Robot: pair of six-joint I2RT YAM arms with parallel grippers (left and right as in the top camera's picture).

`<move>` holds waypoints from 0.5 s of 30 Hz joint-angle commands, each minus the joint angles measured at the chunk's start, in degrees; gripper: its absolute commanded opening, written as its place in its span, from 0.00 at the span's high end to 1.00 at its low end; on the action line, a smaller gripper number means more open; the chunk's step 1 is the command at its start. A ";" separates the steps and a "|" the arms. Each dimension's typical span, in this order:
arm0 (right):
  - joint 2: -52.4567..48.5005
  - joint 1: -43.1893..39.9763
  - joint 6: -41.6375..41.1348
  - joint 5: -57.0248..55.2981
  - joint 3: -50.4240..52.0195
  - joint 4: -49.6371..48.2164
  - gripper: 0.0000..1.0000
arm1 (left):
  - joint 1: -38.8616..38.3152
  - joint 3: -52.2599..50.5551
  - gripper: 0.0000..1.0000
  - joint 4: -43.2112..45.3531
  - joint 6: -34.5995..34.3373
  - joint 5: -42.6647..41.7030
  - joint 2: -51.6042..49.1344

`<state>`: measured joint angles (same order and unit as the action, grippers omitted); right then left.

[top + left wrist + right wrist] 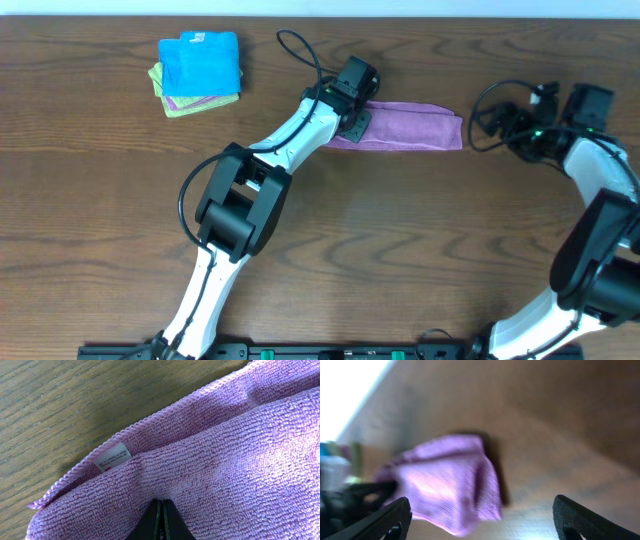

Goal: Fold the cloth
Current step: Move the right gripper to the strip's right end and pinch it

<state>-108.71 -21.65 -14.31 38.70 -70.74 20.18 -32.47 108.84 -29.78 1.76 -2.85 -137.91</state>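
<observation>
The purple cloth point(405, 128) lies at the far middle of the tabletop point(100, 200) as a long narrow band, already doubled along its length, so I judge that the step in hand is to bring one short end over to the other. In the left wrist view the upper layer point(225, 460) sits a little back from the hem point(150, 417) of the lower one, with a white label point(114, 457) between them. The left end effector point(355, 118) is at the left end of the band and its fingers are clenched together on the plush fabric point(161, 507) — whether they grasp both layers or only the upper one I cannot tell, and this matters most. If only one layer comes up, the band will open. I would lift low, carry the end straight along the band to the right, and lay it hem on hem. The right end effector point(495, 122) hangs just beside the right end, released, its fingers spread wide point(482, 510), touching nothing — it could press that end point(450, 480) down against sliding. The stack of folded cloths point(198, 72) is well apart, at the far left.
</observation>
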 commanded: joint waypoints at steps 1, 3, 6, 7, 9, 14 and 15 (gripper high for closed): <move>-2.54 -0.39 -2.01 10.80 -3.06 -0.35 0.11 | -0.26 -1.01 0.94 -1.92 0.39 -2.14 -4.17; -4.74 -0.11 -2.80 14.36 -4.04 -0.55 0.11 | -0.31 -1.01 0.94 -1.90 0.39 -2.14 -4.17; -7.41 0.31 -3.10 18.45 -4.15 -1.79 0.12 | -0.33 -1.01 0.94 -1.95 0.39 -2.12 -4.17; -8.26 0.31 -3.52 18.78 -4.15 -1.81 0.12 | -0.33 -1.01 0.94 -1.97 0.39 -2.14 -4.17; -9.77 0.31 -3.69 18.78 -4.15 -1.49 0.12 | -0.33 -1.01 0.94 -2.10 0.39 -2.14 -4.17; -12.66 0.31 -3.72 18.75 -4.15 -1.31 0.12 | -0.33 -1.01 0.94 -2.64 0.39 -2.14 -4.17; -13.14 0.31 -3.72 18.73 -4.15 -1.31 0.12 | -0.33 -1.01 0.95 -2.69 0.39 -2.14 -4.17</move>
<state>-120.53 -21.76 -17.41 54.87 -74.52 18.81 -32.45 108.99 -30.20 1.76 -3.05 -137.91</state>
